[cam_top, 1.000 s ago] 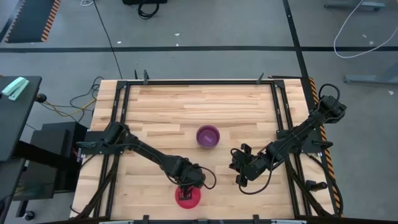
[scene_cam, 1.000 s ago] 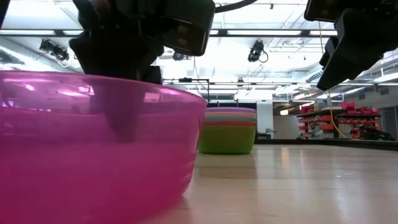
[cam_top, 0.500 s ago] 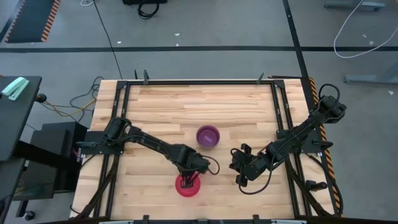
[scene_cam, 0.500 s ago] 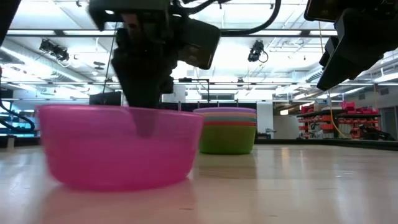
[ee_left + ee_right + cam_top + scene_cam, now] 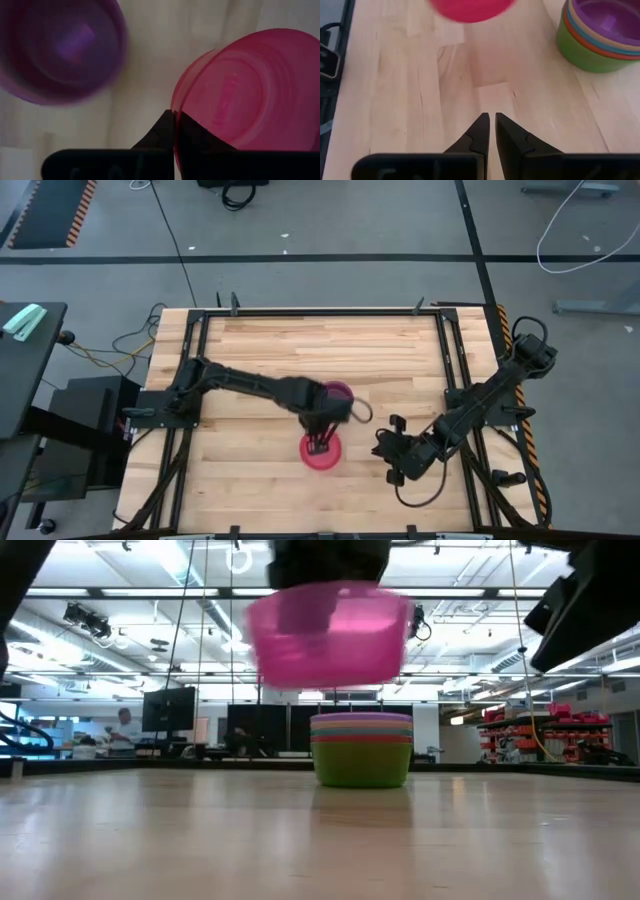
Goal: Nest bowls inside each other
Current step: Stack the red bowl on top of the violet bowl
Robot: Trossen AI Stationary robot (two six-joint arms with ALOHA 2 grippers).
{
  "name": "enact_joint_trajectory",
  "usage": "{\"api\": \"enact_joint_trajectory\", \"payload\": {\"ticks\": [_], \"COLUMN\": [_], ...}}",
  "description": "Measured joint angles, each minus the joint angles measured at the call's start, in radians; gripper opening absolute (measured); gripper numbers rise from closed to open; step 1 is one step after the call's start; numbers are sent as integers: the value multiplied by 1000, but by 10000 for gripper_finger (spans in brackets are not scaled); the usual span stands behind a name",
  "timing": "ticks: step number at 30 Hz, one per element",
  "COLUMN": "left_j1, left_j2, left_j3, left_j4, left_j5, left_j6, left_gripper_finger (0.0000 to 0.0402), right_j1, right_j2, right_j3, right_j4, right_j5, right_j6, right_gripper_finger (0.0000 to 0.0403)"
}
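Observation:
A pink-red bowl [image 5: 330, 635] hangs in the air in my left gripper [image 5: 319, 441], just on the near side of the stack. The stack of nested bowls [image 5: 362, 748] stands on its green bottom bowl at the table's middle, with purple on top [image 5: 342, 390]. In the left wrist view the purple bowl [image 5: 60, 50] lies beside the pink-red bowl [image 5: 250, 90]. My right gripper [image 5: 491, 120] is shut and hovers over bare wood to the right of the stack, holding nothing. My left gripper holds the pink-red bowl by its rim [image 5: 173, 106], one finger [image 5: 159, 134] outside the wall and the other inside, showing through the plastic. The fingers come from above, pointing down. The bowl is lifted clear of the table, mouth up, hanging below the fingers.
The wooden table top [image 5: 260, 350] has open wood around the stack. A dark metal frame [image 5: 320, 311] runs along its edges. The right arm [image 5: 470, 410] reaches in from the right edge. Beyond the table lies a room with shelves and screens [image 5: 170, 710].
My left gripper has lifted the pink-red bowl off the table near the near edge and carried it up, away from that edge and to the right, toward the stack. My right gripper has drawn back slightly toward the near right.

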Motion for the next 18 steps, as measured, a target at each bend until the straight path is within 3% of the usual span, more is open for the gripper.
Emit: {"api": "enact_joint_trajectory", "payload": {"ticks": [7, 18], "left_j1": [110, 311], "left_j2": [0, 9], "left_j3": [148, 162], "left_j4": [-15, -45], "left_j5": [-8, -8], "left_j6": [42, 72], "left_gripper_finger": [7, 7], "right_j1": [61, 67], "right_j2": [0, 0], "right_j3": [0, 0], "right_j4": [0, -3], "right_j5": [76, 91], "right_j6": [0, 20], "right_gripper_finger": [39, 39]}}
